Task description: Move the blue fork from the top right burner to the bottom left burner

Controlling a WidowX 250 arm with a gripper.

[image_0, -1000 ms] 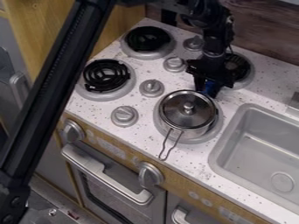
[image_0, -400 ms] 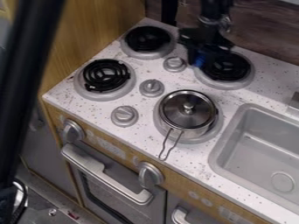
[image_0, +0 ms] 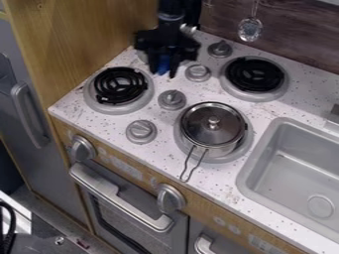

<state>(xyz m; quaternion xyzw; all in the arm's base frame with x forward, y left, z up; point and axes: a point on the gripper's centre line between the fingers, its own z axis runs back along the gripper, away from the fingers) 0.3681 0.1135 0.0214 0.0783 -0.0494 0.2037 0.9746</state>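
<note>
The black gripper (image_0: 165,73) hangs over the front edge of the top left burner, largely hiding that burner. It is shut on the blue fork (image_0: 163,64), of which a small blue part shows between the fingers; the rest is hidden. The top right burner (image_0: 255,74) has a bare black coil. Below and left of the gripper lies the bottom left burner (image_0: 120,85), its black coil also bare.
A lidded metal pot (image_0: 213,126) sits on the bottom right burner, handle toward the front. Grey knobs (image_0: 172,99) stand between the burners. The sink (image_0: 298,168) is at the right, a wooden panel (image_0: 99,30) at the left, and a metal utensil (image_0: 250,29) hangs behind.
The gripper has moved left, from beside the top right burner to the top left one, carrying the blue fork. The large black arm part at the left has left the view.
</note>
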